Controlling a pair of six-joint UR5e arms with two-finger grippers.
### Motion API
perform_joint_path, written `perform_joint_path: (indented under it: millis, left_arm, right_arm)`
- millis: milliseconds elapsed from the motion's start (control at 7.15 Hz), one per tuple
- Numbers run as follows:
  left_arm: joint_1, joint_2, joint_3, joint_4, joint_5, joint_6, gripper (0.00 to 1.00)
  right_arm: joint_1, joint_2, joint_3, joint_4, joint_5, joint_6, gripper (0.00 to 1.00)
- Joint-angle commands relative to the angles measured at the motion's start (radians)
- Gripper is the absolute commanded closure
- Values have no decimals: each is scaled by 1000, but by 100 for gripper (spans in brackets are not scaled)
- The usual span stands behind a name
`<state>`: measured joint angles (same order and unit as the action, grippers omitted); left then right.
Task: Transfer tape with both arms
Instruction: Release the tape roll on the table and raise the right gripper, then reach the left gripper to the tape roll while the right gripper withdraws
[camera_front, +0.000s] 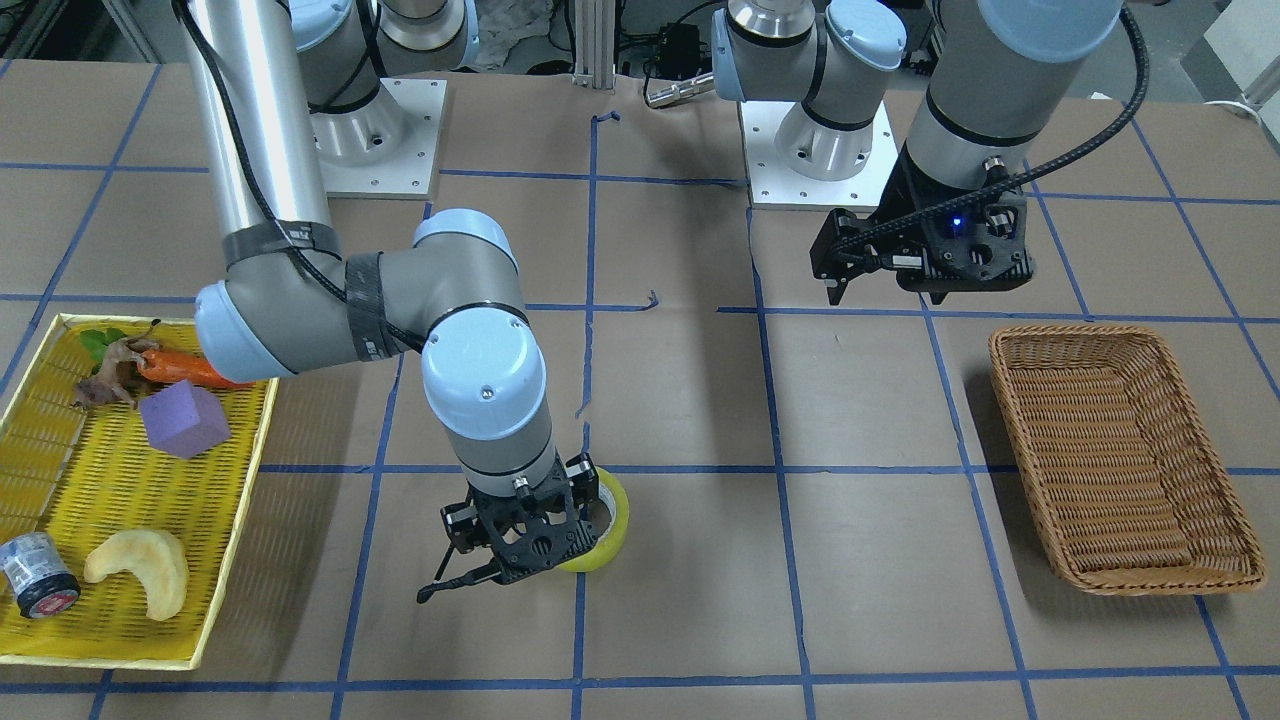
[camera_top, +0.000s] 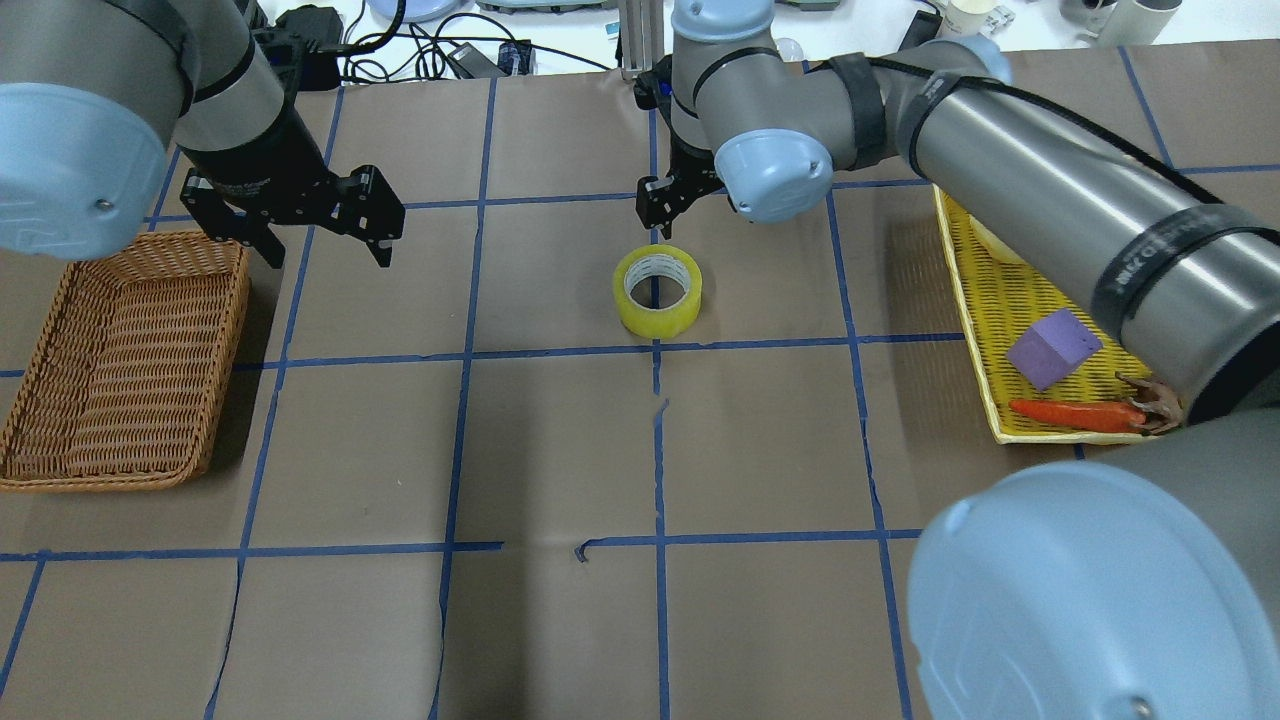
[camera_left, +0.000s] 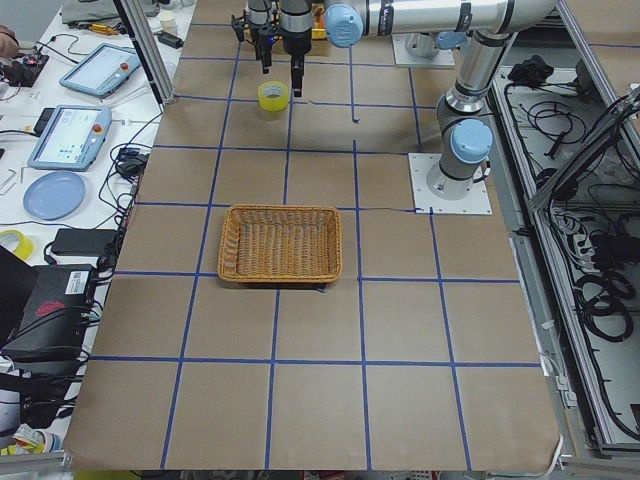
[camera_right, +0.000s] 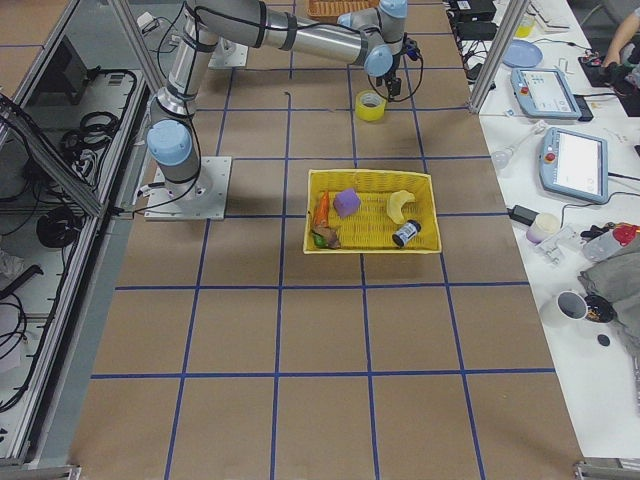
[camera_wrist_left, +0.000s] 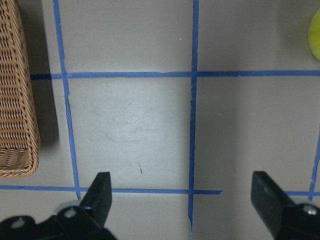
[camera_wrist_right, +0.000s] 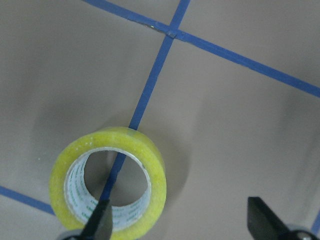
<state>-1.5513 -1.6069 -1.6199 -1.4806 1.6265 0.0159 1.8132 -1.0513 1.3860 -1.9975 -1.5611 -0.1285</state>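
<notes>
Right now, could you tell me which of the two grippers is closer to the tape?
The right gripper: it hangs open right by the tape, while the left gripper is off by the wicker basket.

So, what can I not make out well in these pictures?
Front-facing view: the right gripper hides part of the translucent yellow packing tape roll.
Left wrist view: the right edge cuts that roll off.
Overhead view: the right arm covers part of the yellow mesh tray.
The small dark cylinder's red label: too small to read.
</notes>
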Motion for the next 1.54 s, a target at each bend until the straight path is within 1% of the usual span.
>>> perform_joint_path:
  millis: [0, 280, 420, 559, 699, 839, 979, 1119, 1259, 1399]
  left_arm:
    - [0, -18, 0, 32, 1, 6, 0]
    - [0, -79, -3, 208, -5, -7, 0]
    - [-1, -109, 0, 267, -16, -8, 0]
    - [-3, -145, 3, 334, -34, -61, 0]
    - [-9, -178, 5, 361, -93, -126, 0]
    - [-16, -215, 8, 415, -137, -135, 0]
    - [-26, -281, 2, 521, -272, -211, 0]
    - [-59, -322, 5, 545, -305, -309, 0]
    - [-103, -361, -1, 542, -298, -418, 0]
    - [-162, -378, -3, 543, -249, -520, 0]
  right_arm:
    - [-92, -161, 2, 205, -2, -13, 0]
    - [-136, -277, 8, 342, -5, -10, 0]
    - [-150, -323, 7, 398, -7, -8, 0]
    - [-155, -358, 8, 405, -2, 1, 0]
    - [-157, -368, 7, 405, 9, 3, 0]
    - [-160, -368, 2, 402, 9, 3, 0]
    - [-160, -371, -10, 402, 9, 4, 0]
    - [-160, -386, -10, 405, -2, 3, 0]
    - [-160, -389, -5, 407, -2, -2, 0]
    - [-161, -394, -10, 461, 3, 3, 0]
